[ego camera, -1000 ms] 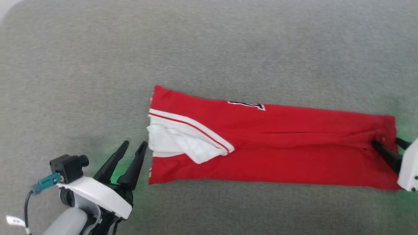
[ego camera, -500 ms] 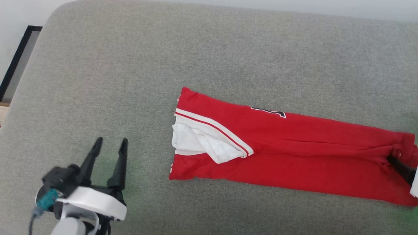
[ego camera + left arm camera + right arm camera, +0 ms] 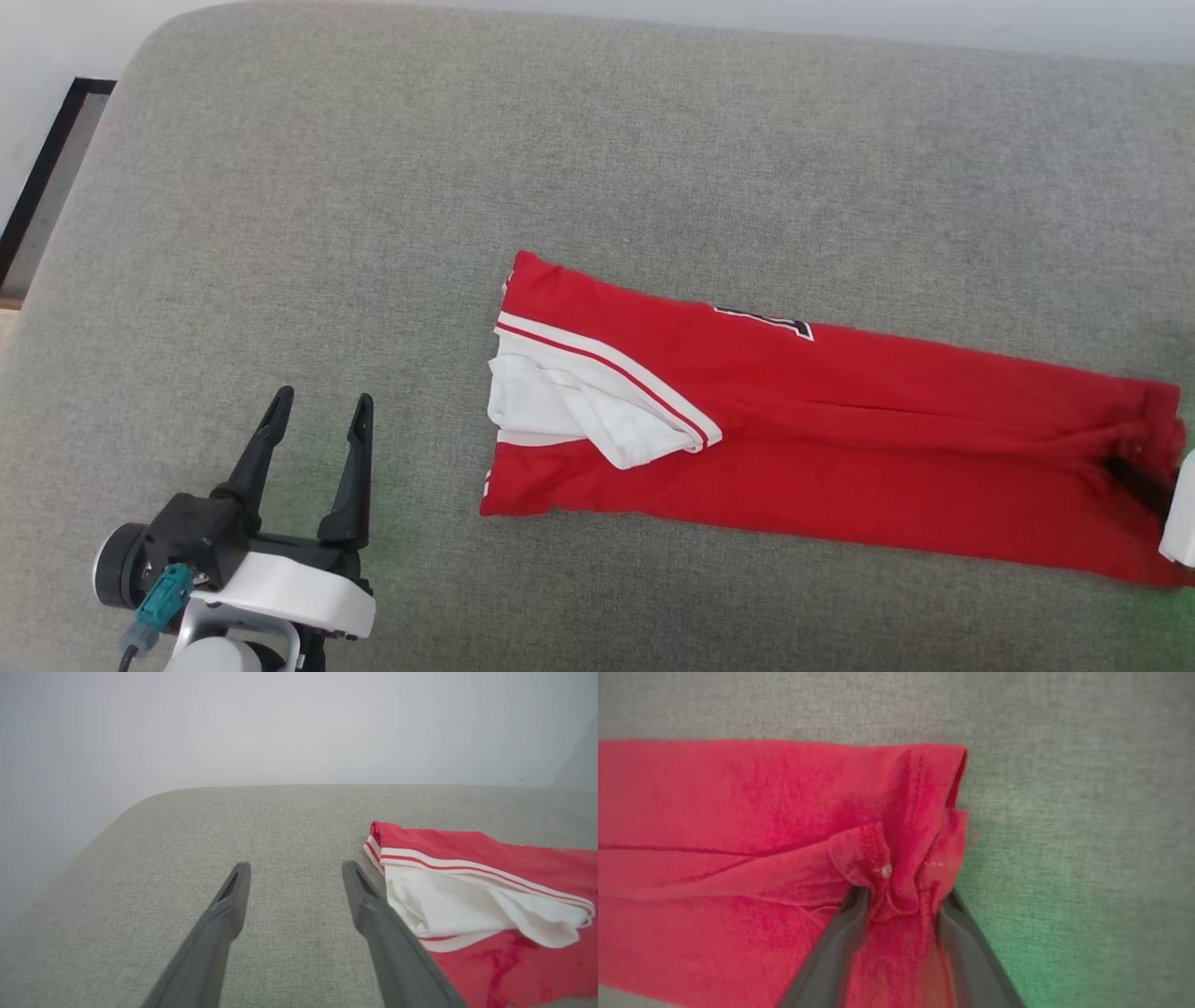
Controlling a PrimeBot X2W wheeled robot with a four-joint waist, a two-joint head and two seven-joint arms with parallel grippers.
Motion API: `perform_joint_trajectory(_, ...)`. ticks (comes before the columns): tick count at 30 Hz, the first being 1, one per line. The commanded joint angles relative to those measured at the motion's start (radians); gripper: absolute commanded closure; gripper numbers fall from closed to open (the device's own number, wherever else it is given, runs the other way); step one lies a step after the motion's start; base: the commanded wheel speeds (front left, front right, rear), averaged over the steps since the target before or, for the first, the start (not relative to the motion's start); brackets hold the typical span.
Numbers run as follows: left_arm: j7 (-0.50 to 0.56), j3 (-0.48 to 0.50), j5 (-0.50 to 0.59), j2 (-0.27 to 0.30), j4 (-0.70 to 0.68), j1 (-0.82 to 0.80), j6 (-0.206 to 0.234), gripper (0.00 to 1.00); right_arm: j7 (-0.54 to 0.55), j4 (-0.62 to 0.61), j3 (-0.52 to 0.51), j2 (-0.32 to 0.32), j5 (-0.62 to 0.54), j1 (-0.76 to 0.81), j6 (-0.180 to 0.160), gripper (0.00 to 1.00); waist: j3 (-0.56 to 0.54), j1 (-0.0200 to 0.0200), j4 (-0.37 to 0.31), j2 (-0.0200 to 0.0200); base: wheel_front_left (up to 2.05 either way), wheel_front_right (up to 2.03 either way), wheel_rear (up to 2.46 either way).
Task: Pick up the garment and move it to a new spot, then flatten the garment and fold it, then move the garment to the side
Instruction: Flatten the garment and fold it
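The garment [image 3: 840, 448] lies folded into a long red strip on the grey cushion, with a white sleeve and striped trim at its left end and a bit of black lettering at its far edge. My left gripper [image 3: 322, 401] stands open and empty to the left of it, apart from the cloth; the left wrist view shows its fingers [image 3: 295, 865] over bare cushion with the garment [image 3: 490, 896] to their right. My right gripper [image 3: 1125, 467] is at the strip's right end. In the right wrist view its fingers [image 3: 902, 893] press on a bunched fold of the garment's [image 3: 738, 812] hem.
The grey cushion [image 3: 373, 187] has a rounded far-left corner, with a dark-framed edge [image 3: 47, 177] and white wall beyond. There is wide bare fabric to the left of and behind the garment.
The head camera has shifted. My left gripper has drawn back from the garment's left edge, up and to the left. My right fingers have closed in on the bunched hem.
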Motion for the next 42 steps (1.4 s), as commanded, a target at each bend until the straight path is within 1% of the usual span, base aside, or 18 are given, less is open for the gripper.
perform_joint_trajectory(1,-0.001,-0.001,0.013,0.001,-0.003,0.001,0.001,0.00,0.035,0.046,0.038,0.047,0.008,0.040,0.001,1.00,0.001,0.0000,0.000,-0.0001,0.00,0.00,0.00)
perform_joint_trajectory(6,-0.001,-0.008,0.020,0.001,-0.012,0.000,0.001,0.00,0.018,0.047,0.020,0.031,0.007,0.018,0.000,1.00,0.002,0.0000,-0.002,-0.0001,0.00,0.00,0.00)
perform_joint_trajectory(9,-0.001,-0.014,-0.009,0.000,-0.022,0.012,0.001,0.00,0.012,0.042,0.000,0.021,0.013,0.006,0.000,1.00,-0.001,0.0000,-0.010,-0.0001,0.00,0.00,0.00)
perform_joint_trajectory(14,-0.001,-0.019,-0.024,0.006,-0.022,0.015,0.001,0.00,0.000,0.033,-0.036,-0.006,0.019,-0.007,-0.002,1.00,-0.007,0.0000,-0.023,-0.0001,0.00,0.00,0.00)
perform_joint_trajectory(20,-0.001,-0.022,-0.037,0.020,-0.023,0.013,0.001,0.00,-0.011,0.017,-0.084,-0.056,0.019,-0.007,-0.002,1.00,-0.009,0.0000,-0.056,-0.0001,0.00,0.00,0.00)
perform_joint_trajectory(23,-0.001,-0.013,-0.033,0.024,-0.028,0.017,0.001,0.00,-0.008,0.020,-0.131,-0.085,0.021,-0.009,-0.001,1.00,-0.008,0.0000,-0.075,-0.0001,0.00,0.00,0.00)
perform_joint_trajectory(27,-0.002,0.003,-0.034,0.032,-0.035,0.015,0.001,0.00,-0.013,0.047,-0.198,-0.135,0.010,-0.014,0.000,1.00,0.007,0.0000,-0.103,-0.0001,0.00,0.00,0.00)
perform_joint_trajectory(30,-0.001,-0.005,-0.029,0.040,-0.033,-0.001,0.001,0.00,-0.027,0.098,-0.275,-0.174,-0.007,-0.030,0.000,1.00,0.021,0.0000,-0.117,-0.0001,0.00,0.00,0.00)
perform_joint_trajectory(31,-0.001,-0.005,-0.027,0.042,-0.035,-0.011,0.001,0.00,-0.032,0.136,-0.320,-0.198,-0.026,-0.037,0.000,1.00,0.031,0.0000,-0.125,-0.0001,0.00,0.00,0.00)
perform_joint_trajectory(36,-0.001,-0.006,-0.046,0.047,-0.046,-0.030,0.001,0.00,-0.063,0.220,-0.378,-0.282,-0.081,-0.051,0.000,1.00,0.056,0.0000,-0.139,-0.0001,0.00,0.00,0.00)
perform_joint_trajectory(39,-0.001,-0.007,-0.048,0.048,-0.047,-0.039,0.001,0.00,-0.082,0.248,-0.383,-0.294,-0.082,-0.072,0.000,1.00,0.062,0.0000,-0.145,-0.0001,0.00,0.00,0.00)
perform_joint_trajectory(42,-0.002,-0.009,-0.043,0.048,-0.048,-0.041,0.001,0.00,-0.090,0.241,-0.368,-0.281,-0.055,-0.098,0.000,1.00,0.059,0.0000,-0.150,-0.0001,0.00,0.00,0.00)
